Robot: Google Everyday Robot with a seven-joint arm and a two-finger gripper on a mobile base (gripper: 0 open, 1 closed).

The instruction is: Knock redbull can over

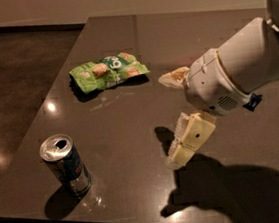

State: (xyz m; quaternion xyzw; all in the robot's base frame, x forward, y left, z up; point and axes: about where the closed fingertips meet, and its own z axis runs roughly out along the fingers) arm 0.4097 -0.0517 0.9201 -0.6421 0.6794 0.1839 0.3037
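The redbull can (65, 164) stands upright at the near left corner of the dark surface (116, 40), not yet toppled. The gripper (169, 121) hovers well to its right, jaws apart and empty. By the look of it, the whole push remains.

No legible text; jaws hover above table (124, 135).

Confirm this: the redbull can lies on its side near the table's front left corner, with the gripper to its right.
Wrong. The camera view shows the redbull can standing upright, not on its side, near the table's front left corner, with the gripper to its right.
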